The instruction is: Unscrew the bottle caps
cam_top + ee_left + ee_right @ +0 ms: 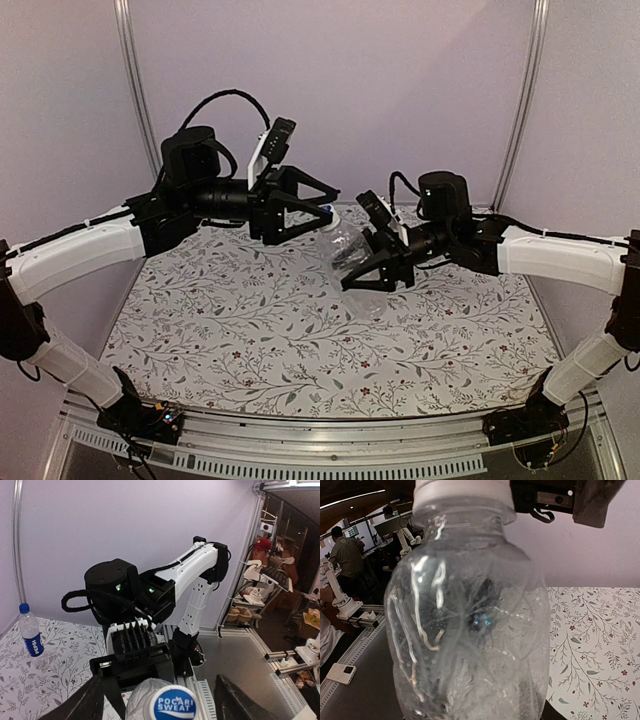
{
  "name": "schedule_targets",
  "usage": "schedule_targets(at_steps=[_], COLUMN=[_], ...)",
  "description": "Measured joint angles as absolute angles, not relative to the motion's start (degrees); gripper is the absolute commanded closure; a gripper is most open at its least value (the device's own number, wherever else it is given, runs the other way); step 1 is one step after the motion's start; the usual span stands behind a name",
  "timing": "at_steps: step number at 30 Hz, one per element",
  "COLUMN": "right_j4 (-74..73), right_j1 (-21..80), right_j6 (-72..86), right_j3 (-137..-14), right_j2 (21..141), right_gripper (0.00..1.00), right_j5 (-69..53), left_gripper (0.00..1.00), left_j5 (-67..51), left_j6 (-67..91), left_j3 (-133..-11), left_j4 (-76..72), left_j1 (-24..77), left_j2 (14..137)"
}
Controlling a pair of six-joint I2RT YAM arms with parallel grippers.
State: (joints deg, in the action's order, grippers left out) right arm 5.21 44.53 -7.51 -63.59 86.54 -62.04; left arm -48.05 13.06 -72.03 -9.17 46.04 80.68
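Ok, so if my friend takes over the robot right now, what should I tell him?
Left gripper: open, fingers either side of the plain bottle's cap, not gripping it.
Right gripper: shut on the plain bottle, holding it tilted above the table, cap toward the left arm.
Labelled bottle: standing on the table near the wall; labelled bottle's cap is on.
Done: no cap is off yet.
Left: twist off both caps, the held one first.

The blue cap (174,706) read "POCARI SWEAT" in white. The standing bottle (30,630) bore a blue label with white lettering, too small to read.
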Motion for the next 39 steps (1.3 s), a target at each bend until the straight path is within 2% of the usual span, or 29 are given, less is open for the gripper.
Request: schedule_targets(at_steps=[3, 10, 16, 19, 21, 24, 31, 39], right_j4=[5.0, 4.6, 4.3, 4.2, 4.1, 3.7, 3.5, 3.9], right_j1=[44.6, 44.6, 44.6, 44.6, 44.6, 44.6, 44.6, 44.6], right_j6=[-7.6, -7.6, -7.7, -7.7, -7.7, -7.5, -7.6, -7.7], right_j3=[-63.6, -63.8, -63.9, -64.2, -64.2, -64.2, -64.4, -64.5], right_j2=[86.7, 86.8, 86.8, 87.1, 87.1, 87.1, 87.1, 86.6], right_gripper=[0.6, 0.6, 0.6, 0.6, 0.6, 0.6, 0.6, 0.58], right_j5=[-62.6, -62.9, -62.9, -62.7, -62.5, -61.9, -54.5, -41.8], left_gripper=[0.34, 0.58, 0.62, 0.7, 0.8, 1.0, 1.0, 1.0], left_j5=[-50.4, -53.5, -54.0, -53.9, -53.4, -51.6, -40.7, -12.6], left_j6=[13.1, 13.6, 13.5, 13.3, 13.1, 11.9, 14.3, 21.6], left_j3=[-72.4, -72.7, -72.7, -72.7, -72.6, -72.1, -69.5, -71.1], left_j4=[-9.3, -10.8, -11.1, -11.1, -11.1, -11.3, -10.3, -2.2], left_j1=[46.0, 45.9, 45.9, 45.9, 45.9, 45.9, 46.5, 51.8], left_j2=[81.8, 82.6, 82.8, 82.8, 82.8, 82.4, 79.7, 77.9])
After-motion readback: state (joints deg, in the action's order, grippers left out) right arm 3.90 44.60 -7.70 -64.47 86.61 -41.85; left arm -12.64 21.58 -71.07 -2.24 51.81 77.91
